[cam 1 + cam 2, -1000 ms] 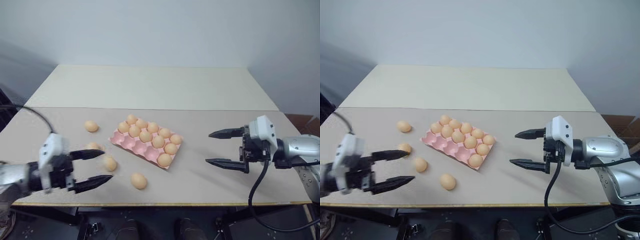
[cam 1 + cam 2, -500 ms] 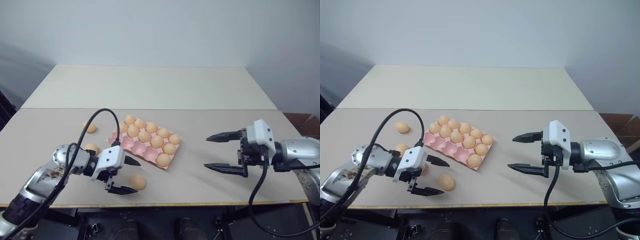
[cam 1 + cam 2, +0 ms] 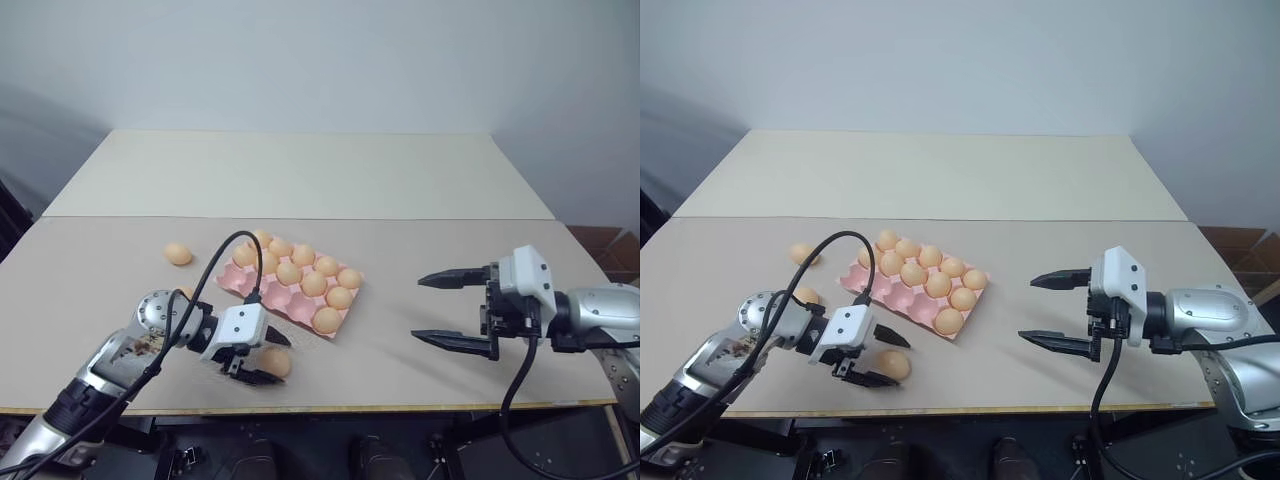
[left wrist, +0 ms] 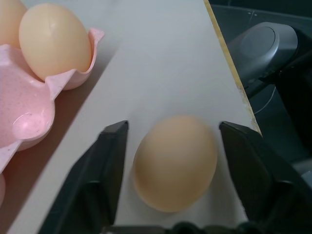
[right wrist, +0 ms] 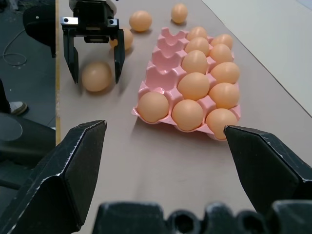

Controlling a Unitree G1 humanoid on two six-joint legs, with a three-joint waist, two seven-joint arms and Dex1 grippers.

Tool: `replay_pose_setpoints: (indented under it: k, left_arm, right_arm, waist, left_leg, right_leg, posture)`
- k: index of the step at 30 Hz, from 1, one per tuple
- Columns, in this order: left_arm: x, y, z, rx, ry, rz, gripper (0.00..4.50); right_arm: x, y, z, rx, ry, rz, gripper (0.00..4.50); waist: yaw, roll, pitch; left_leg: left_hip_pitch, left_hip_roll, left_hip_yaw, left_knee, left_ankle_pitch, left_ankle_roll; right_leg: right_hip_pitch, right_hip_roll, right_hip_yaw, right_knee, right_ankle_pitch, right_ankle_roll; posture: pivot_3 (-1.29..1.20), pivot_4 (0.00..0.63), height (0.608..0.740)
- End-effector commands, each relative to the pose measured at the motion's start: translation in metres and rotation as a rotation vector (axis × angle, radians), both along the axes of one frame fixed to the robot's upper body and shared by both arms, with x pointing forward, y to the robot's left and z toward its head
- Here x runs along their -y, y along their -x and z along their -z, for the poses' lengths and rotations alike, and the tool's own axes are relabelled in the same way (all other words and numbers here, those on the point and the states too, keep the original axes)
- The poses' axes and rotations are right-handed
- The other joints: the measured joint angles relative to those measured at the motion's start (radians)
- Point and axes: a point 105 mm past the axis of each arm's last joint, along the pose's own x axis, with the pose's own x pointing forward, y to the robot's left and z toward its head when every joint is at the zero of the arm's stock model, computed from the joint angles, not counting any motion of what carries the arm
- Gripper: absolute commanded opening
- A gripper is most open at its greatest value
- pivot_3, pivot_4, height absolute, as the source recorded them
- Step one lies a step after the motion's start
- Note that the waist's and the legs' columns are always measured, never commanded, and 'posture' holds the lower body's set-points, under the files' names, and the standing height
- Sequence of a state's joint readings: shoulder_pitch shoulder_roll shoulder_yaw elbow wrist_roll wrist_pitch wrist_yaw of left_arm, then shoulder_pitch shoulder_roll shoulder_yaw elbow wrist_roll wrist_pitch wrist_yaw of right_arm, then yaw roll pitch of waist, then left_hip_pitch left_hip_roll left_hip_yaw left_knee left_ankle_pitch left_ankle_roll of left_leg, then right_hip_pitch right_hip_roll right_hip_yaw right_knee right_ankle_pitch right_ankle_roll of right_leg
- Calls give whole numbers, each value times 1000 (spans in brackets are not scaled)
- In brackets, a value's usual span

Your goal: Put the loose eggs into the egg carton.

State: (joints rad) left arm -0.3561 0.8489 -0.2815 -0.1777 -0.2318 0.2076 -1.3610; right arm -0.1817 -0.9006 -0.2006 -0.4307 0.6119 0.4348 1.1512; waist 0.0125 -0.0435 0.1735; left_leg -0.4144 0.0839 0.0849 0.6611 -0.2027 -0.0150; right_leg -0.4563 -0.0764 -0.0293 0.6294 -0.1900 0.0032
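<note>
Left gripper [image 3: 262, 356]: it is lying low over the table [image 3: 420, 260] near the front edge, its two black fingers [image 4: 109, 165] standing on either side of one loose egg.
Egg between the fingers [image 4: 175, 161]: it is sitting on the table, squarely in the gap; in the left wrist view a thin strip of table is showing on each side, so the fingers are flanking it narrowly and no firm grip is showing.
Egg carton [image 3: 262, 290]: the pink tray is lying just beyond that egg, toward the middle of the table; its far two rows are holding eggs, and one egg [image 3: 327, 319] is sitting in the near row's right-hand corner cup, beside empty cups.
Other loose eggs: one [image 3: 178, 254] is lying to the left of the carton, well apart from the left gripper; another [image 3: 806, 296] is peeking out behind the left arm.
Right gripper [image 3: 452, 309]: it is hovering above the table to the right of the carton, well apart from it, fingers spread wide and holding nothing.
</note>
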Motion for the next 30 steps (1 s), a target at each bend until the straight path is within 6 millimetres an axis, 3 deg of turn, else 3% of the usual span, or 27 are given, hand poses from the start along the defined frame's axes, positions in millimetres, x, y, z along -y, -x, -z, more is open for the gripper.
replay_pose_setpoints:
  k: [1, 2, 11, 18, 22, 30]
  left_arm:
    - [-4, -1, -4, 35, -12, 12, 2073]
    - [-4, -2, -4, 40, -12, 4, 1856]
    - [-5, -8, -23, 59, 57, -37, 1856]
    - [0, -31, -78, 94, 310, -149, 1856]
    - [0, -57, -77, 162, 310, -244, 1856]
    - [19, -65, -66, 138, 333, -220, 1856]
  right_arm:
    - [-1, 5, -13, 65, -1, -15, 4500]
    - [-1, 4, -14, 66, -2, -13, 4500]
    - [-1, 2, -14, 70, -6, -14, 4500]
    - [-2, 1, -15, 76, -11, -11, 4500]
    - [-2, 2, -16, 82, -11, -6, 4500]
    - [-1, 3, -19, 92, -7, 6, 4500]
  waist:
    - [0, 0, 0]
    - [0, 0, 0]
    - [0, 0, 0]
    - [4, 0, 0]
    - [1, 0, 0]
    - [0, 0, 0]
  left_leg:
    - [0, 0, 0, 0, 0, 0]
    - [0, 0, 0, 0, 0, 0]
    - [0, 0, 0, 0, 0, 0]
    - [0, 0, -1, 1, 0, 0]
    - [0, -1, -1, 1, 0, 0]
    - [0, -1, -1, 1, 0, 0]
  right_leg:
    - [0, 0, 0, 0, 0, 0]
    - [0, 0, 0, 0, 0, 0]
    - [0, 0, 0, 0, 0, 0]
    - [1, 0, -1, 0, 0, 1]
    - [1, 0, 0, 0, 1, 1]
    - [1, 0, 0, 0, 1, 2]
  posture:
    - [0, 150, 740]
    - [0, 150, 740]
    - [0, 150, 740]
    - [0, 150, 740]
    - [0, 150, 740]
    - [0, 150, 740]
